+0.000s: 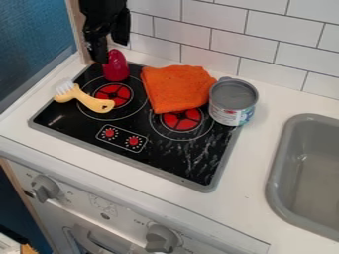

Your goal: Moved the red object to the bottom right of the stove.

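In the camera view, the red object (pixel 116 67) stands at the far left corner of the stove (pixel 169 161), its long axis about upright. The gripper (pixel 112 52) is directly over its top, with the two fingers apart and, as it seems to me, nothing held. So the coming move should need only a short way down, the fingers on both sides, before the carry to bottom right.

Sink (pixel 276 158) cut off right; cloth (pixel 173 88) partly hides stove burner (pixel 183 120).
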Available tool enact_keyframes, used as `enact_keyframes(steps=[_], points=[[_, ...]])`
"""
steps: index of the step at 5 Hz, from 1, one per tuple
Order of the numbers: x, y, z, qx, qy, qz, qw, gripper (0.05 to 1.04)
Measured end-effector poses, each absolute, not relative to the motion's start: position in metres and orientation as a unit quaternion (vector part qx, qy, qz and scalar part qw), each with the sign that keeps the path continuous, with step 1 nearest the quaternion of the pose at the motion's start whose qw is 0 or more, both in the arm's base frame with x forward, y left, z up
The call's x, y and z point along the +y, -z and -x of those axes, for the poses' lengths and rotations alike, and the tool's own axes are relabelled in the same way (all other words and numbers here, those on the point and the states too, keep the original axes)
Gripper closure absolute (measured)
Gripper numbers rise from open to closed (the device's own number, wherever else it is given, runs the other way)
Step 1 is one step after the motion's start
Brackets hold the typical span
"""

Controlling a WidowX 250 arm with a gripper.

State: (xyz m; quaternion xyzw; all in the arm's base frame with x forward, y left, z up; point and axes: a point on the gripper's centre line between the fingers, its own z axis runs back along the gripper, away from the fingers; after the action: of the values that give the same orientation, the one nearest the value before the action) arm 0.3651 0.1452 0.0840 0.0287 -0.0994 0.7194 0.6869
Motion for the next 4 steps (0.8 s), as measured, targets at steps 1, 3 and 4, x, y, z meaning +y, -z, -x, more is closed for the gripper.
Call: enact_keyframes(steps=[1, 3, 4], points=[[0.144, -0.068, -0.367, -0.100, -0.711, -0.058, 0.694, 0.084], [0.141, -0.056, -0.371, -0.078, -0.704, -0.058, 0.704, 0.365], [0.141, -0.055, -0.371, -0.078, -0.705, -0.057, 0.702, 0.374]])
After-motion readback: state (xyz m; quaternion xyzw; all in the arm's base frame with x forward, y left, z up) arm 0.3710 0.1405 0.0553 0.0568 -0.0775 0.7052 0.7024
